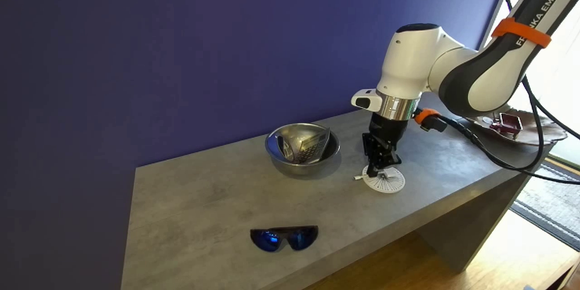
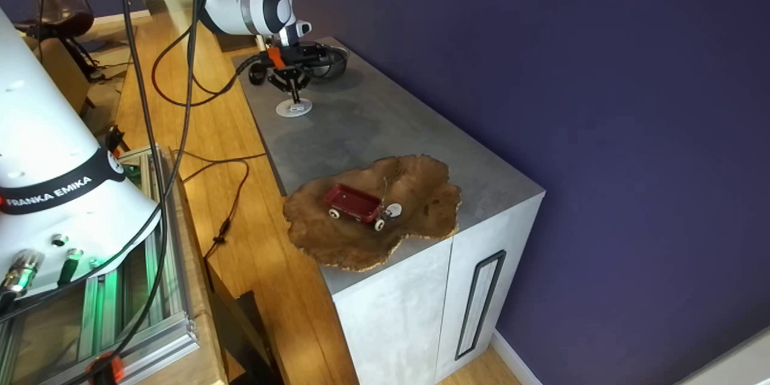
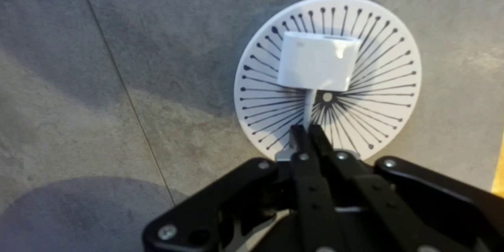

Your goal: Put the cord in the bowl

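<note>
Purple wall (image 1: 204,54) at its back, a gray desk (image 1: 195,217) stands over a wooden floor (image 2: 277,289), one long edge along the wall, the other facing the boards. A white robot arm (image 1: 405,63), banded with an orange strap (image 1: 521,31) and trailing black cabling (image 1: 473,139), bends over the desktop.

Its black gripper (image 3: 306,130), pointed down, has its fingers (image 3: 299,139) drawn nearly together, holding a thin white cord (image 3: 310,104) pinched between the tips. Cord and the flat white block (image 3: 319,61) at its end are over a white disc (image 3: 384,98) marked with radiating dark lines, nearer the floor-side edge; whether the block touches the disc or is slightly raised cannot be told. In an exterior view, a small pale tip (image 1: 358,177) pokes past the disc's rim.

Near the cord but apart from it, toward the wall-side edge, a shiny steel bowl (image 1: 301,171) stands upright, a perforated metal piece (image 1: 312,150) leaning inside. Dark blue sunglasses (image 1: 284,239) lie by the floor-side edge, toward one end of the desk. At the opposite end, by its corner with the floor-side edge, a brown wooden dish (image 2: 421,180) with a ragged rim bears a small red wagon (image 2: 354,201) and, just beside it, a round pale piece (image 2: 394,210).
</note>
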You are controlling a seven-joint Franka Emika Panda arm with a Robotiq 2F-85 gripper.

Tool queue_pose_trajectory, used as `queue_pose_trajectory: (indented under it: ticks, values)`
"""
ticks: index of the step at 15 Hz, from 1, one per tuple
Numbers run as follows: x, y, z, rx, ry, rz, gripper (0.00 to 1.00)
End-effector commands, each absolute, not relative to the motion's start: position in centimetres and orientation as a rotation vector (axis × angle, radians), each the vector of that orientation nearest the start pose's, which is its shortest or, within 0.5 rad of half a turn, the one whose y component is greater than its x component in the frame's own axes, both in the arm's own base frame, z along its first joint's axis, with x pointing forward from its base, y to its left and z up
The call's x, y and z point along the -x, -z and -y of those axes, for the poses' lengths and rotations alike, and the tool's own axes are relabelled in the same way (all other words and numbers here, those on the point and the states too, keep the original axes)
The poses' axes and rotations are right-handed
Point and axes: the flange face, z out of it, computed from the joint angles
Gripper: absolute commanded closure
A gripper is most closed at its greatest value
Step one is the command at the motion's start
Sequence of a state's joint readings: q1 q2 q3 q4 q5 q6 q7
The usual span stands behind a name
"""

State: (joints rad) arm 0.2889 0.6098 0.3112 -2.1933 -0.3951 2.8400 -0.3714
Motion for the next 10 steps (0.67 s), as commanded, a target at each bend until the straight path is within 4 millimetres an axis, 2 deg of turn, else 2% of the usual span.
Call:
queue_pose_trajectory:
  ticks: [1,2,6,9,10]
  values:
    - [-43.2,-13.7,-34.2,2.457,0.117,1.87,0.99]
    - [-42.9,-14.6,-34.6,2.456,0.129,1.896,0.99]
    - [-42.1,-21.3,-37.3,2.444,0.195,2.091,0.99]
    - [-42.2,-25.9,-38.9,2.433,0.23,2.199,0.99]
    - [-42.8,-26.8,-39.7,2.403,0.265,2.244,0.99]
